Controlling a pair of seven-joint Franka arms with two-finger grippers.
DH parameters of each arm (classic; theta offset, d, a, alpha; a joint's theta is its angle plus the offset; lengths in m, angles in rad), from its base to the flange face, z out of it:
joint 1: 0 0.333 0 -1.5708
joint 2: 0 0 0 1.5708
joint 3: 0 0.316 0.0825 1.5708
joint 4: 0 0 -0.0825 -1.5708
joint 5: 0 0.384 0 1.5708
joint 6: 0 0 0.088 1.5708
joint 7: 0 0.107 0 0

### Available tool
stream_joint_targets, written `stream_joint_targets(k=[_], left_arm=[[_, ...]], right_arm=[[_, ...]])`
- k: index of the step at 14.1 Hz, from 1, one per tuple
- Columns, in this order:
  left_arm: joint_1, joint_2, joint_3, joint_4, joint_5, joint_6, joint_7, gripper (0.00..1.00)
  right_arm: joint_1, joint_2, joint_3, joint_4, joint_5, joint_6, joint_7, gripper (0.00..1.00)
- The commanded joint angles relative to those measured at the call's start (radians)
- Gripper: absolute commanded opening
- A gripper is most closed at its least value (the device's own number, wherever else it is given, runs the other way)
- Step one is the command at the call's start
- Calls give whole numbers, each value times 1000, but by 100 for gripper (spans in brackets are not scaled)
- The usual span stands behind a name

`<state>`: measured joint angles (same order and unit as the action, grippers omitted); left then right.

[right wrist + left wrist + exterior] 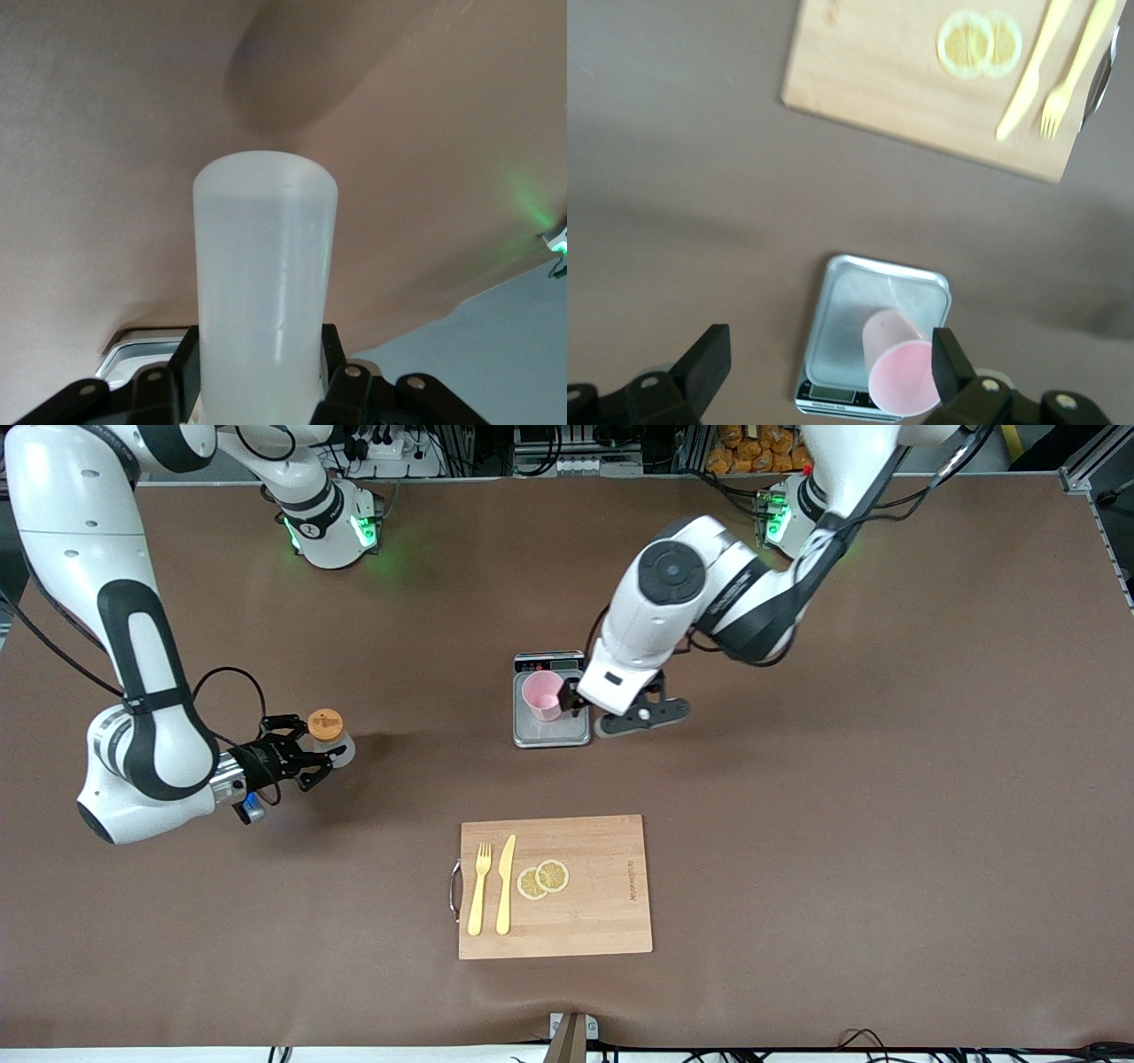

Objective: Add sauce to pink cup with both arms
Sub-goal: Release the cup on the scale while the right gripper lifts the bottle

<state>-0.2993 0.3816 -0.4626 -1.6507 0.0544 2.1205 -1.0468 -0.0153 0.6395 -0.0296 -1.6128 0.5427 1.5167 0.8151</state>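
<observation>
The pink cup stands on a small silver scale in the middle of the table. My left gripper is well above the cup and the scale. In the left wrist view its jaws are spread wide, and the cup sits below the fingers with nothing gripped. Toward the right arm's end of the table, my right gripper is shut on the sauce bottle, whose orange cap points up. In the right wrist view the whitish bottle body fills the gap between the fingers.
A wooden cutting board lies nearer the front camera than the scale. It carries a yellow fork, a yellow knife and two lemon slices. The brown table top stretches between the bottle and the scale.
</observation>
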Motion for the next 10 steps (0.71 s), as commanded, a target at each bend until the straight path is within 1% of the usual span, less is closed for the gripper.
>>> stream_joint_targets(k=[1, 6, 10], left_arm=[[75, -93, -2, -26, 21, -40, -7, 100], [233, -205, -7, -24, 2, -115, 25, 100], [316, -277, -5, -15, 4, -192, 42, 100]], right_arm=[[53, -24, -3, 19, -21, -6, 120, 56], [152, -24, -3, 39, -23, 40, 278, 56], [207, -24, -3, 39, -30, 57, 364, 56]])
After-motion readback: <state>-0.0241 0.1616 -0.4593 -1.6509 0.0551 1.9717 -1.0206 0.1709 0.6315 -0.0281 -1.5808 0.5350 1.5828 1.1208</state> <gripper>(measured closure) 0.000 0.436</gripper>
